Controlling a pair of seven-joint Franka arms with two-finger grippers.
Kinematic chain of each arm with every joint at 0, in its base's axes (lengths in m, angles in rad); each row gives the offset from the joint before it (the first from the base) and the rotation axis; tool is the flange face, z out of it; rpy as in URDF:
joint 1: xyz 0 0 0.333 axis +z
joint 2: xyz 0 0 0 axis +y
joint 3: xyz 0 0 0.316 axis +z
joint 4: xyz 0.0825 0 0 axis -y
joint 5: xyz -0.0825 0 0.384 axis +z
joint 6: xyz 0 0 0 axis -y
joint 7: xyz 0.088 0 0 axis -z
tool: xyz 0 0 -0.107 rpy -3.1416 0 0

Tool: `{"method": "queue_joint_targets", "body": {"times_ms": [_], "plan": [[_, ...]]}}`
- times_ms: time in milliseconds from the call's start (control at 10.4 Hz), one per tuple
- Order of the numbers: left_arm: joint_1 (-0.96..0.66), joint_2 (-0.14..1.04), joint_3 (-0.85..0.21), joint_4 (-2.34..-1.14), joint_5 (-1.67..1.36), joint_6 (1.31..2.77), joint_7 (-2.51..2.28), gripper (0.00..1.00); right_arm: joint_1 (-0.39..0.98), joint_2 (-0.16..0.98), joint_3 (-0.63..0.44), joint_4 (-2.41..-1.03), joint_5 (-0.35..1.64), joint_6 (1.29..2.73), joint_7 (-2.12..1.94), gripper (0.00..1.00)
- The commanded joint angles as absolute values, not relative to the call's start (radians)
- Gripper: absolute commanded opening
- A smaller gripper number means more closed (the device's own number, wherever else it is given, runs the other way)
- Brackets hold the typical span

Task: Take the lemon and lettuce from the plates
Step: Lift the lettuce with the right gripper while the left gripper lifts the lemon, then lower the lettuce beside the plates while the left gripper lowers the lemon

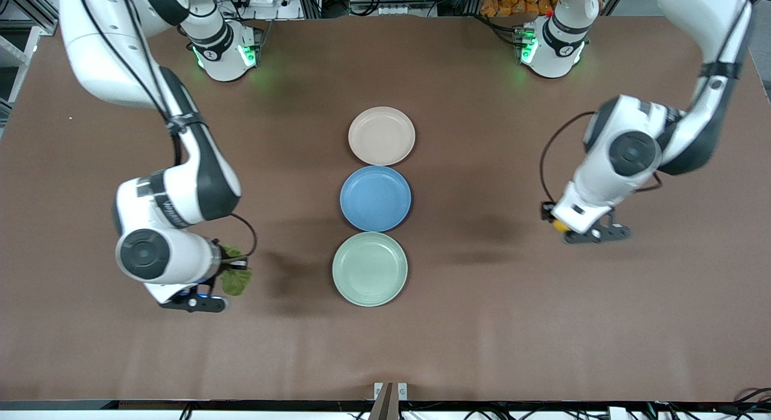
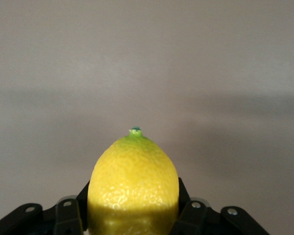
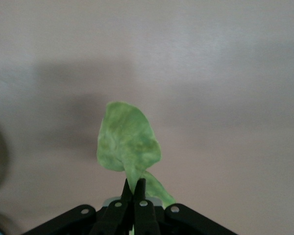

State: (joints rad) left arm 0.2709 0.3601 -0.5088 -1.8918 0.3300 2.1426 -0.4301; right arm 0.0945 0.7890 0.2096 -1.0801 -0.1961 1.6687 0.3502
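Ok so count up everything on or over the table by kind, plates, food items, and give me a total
Round plates: 3, a beige-pink plate, a blue plate, a pale mint green plate, all bare.
Food items: 2, a yellow oval lemon in the left gripper, a wrinkly green lettuce leaf in the right gripper.
Total: 5

A round blue plate (image 1: 375, 198) sits mid-worktop, well clear of every edge of the brown worktop (image 1: 482, 323).

Three plates (image 1: 381, 136), one lemon (image 2: 133, 186), one lettuce (image 3: 128, 143) leaf, two arms.
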Motion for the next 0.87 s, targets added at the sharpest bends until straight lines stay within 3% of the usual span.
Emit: {"method": "queue_joint_targets", "body": {"times_ms": [0, 289, 482, 579, 675, 772], "plan": [[0.265, 0.474, -0.451, -1.797, 0.313, 2.157, -0.318, 0.0, 0.003, 0.703, 0.251, -1.224, -0.201, 1.678, 0.272, 0.0], [0.267, 0.577, -0.385, -1.737, 0.316, 2.163, -0.284, 0.0, -0.101, 0.684, 0.317, -1.334, -0.175, 1.693, 0.232, 0.13], [0.265, 0.612, -0.383, -1.733, 0.321, 2.19, -0.279, 0.0, -0.141, 0.648, 0.322, -1.434, -0.175, 1.77, 0.216, 0.11], [0.264, 0.636, -0.382, -1.73, 0.324, 2.222, -0.279, 0.0, -0.143, 0.635, 0.322, -1.468, -0.175, 1.798, 0.216, 0.16], [0.258, 0.661, -0.382, -1.73, 0.328, 2.259, -0.279, 0.0, -0.149, 0.632, 0.321, -1.476, -0.179, 1.807, 0.212, 0.22], [0.247, 0.678, -0.38, -1.729, 0.35, 2.282, -0.279, 0.0, -0.156, 0.632, 0.322, -1.476, -0.179, 1.807, 0.192, 0.39]]}}
